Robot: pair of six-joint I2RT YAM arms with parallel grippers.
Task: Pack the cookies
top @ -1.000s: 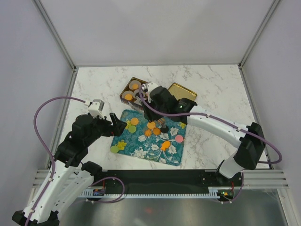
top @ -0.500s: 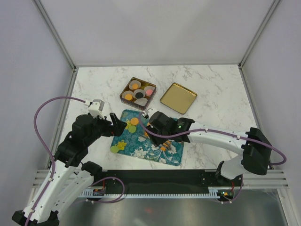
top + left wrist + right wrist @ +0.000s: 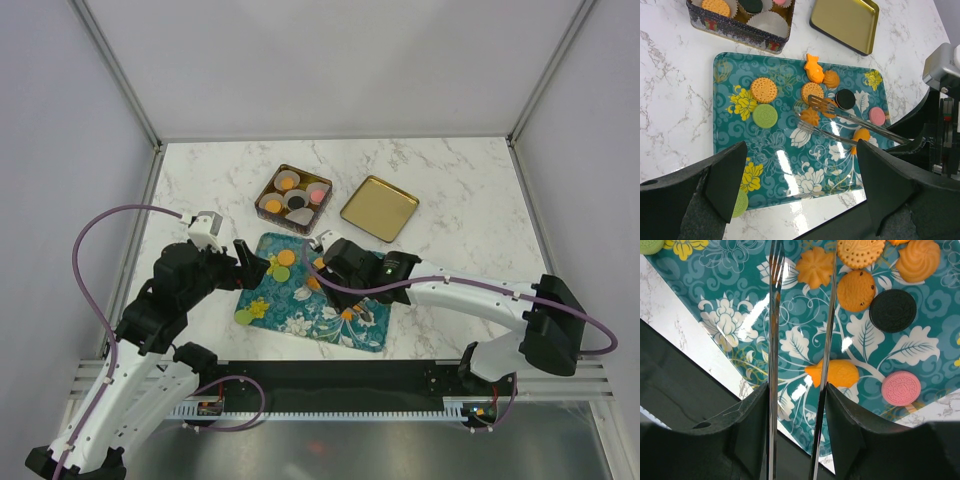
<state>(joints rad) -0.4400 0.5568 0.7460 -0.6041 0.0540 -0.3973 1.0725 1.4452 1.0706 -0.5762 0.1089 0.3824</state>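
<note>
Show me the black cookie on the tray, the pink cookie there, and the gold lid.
black cookie (image 3: 892, 310), right wrist view, centre of its top.
pink cookie (image 3: 900, 388), right wrist view, centre of its top.
gold lid (image 3: 844, 22), left wrist view, middle of its floor.

— Any word, label or number you can read?
— None. The tin (image 3: 735, 31) has a printed band along its wall, too small to tell whether there are letters in it. The tray (image 3: 790, 165) shows only flowers and scrolls. The cookies (image 3: 892, 310) bear pressed patterns, and no letters can be made out.
</note>
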